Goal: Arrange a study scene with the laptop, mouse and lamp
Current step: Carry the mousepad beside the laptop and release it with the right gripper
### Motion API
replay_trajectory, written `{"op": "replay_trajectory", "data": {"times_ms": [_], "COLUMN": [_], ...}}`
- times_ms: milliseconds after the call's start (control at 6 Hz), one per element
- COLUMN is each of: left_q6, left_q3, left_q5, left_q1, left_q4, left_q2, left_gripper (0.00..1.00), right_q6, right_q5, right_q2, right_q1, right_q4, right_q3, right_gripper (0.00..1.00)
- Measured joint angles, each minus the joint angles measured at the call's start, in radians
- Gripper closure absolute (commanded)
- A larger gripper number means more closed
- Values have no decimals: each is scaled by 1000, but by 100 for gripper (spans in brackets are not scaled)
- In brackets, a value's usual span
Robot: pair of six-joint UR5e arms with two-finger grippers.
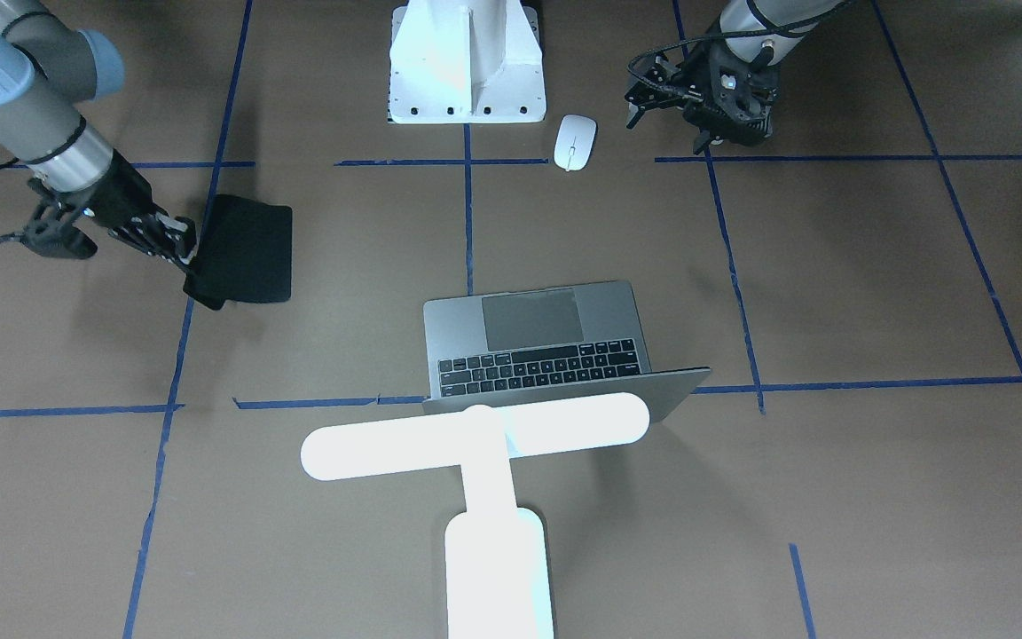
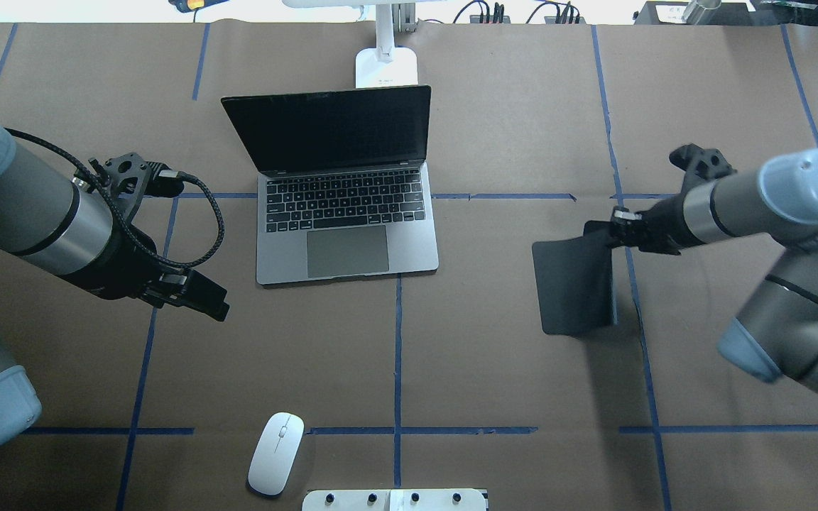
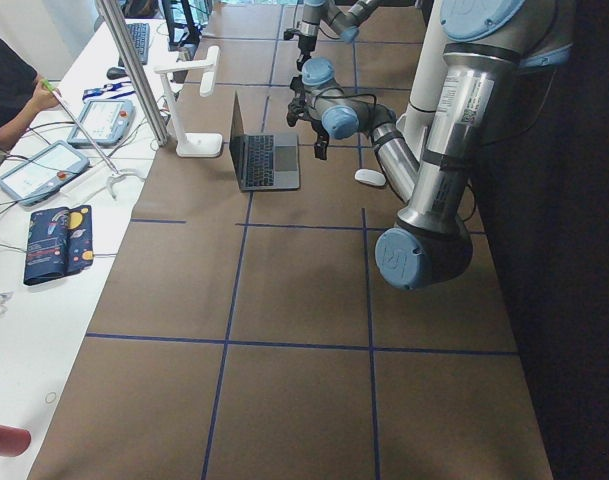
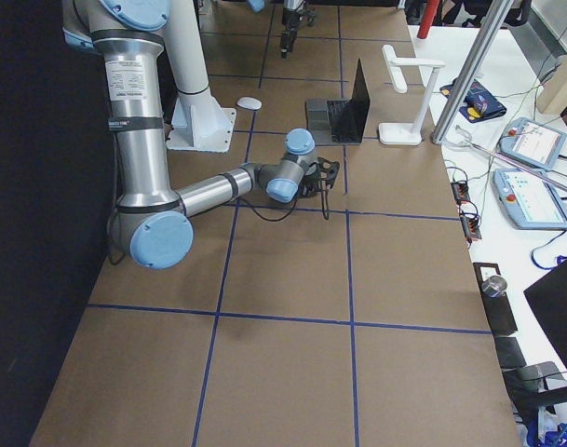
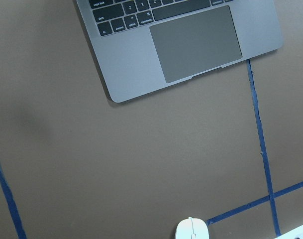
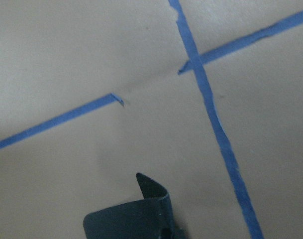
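The open laptop (image 2: 348,234) stands mid-table, keys facing the robot; it also shows in the front view (image 1: 546,342) and the left wrist view (image 5: 191,45). The glowing white T-shaped lamp (image 1: 475,435) stands behind it, with its base (image 2: 386,67) at the far edge. The white mouse (image 2: 276,453) lies near the robot's base, also seen in the front view (image 1: 575,142) and the left wrist view (image 5: 192,230). My left gripper (image 2: 203,298) hovers left of the laptop, holding nothing; it is open. My right gripper (image 2: 618,231) is shut on one edge of a black mat (image 2: 572,284), right of the laptop.
The white bolted pedestal (image 1: 467,62) stands at the robot's side of the table, next to the mouse. Blue tape lines cross the brown table cover (image 2: 508,369). The mat's curled edge (image 6: 131,219) shows in the right wrist view. Side tables with tablets (image 3: 54,170) flank the far edge.
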Motion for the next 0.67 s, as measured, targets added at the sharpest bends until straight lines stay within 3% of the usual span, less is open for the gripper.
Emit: {"op": "replay_trajectory", "data": {"times_ms": [333, 500, 667], "left_q6": [0, 0, 0], "left_q3": [-10, -16, -18], "left_q5": [6, 9, 10], "left_q1": [13, 21, 32], "left_q4": [1, 1, 1], "left_q2": [-1, -1, -1], "left_gripper": [0, 0, 0], "right_q6": [-5, -10, -29], "right_q5": [24, 26, 27], "right_q2": [203, 246, 264], "right_q1": [43, 51, 55], "right_q4": [-7, -8, -8], "right_q3": [-196, -239, -256], "right_gripper": [100, 100, 81]}}
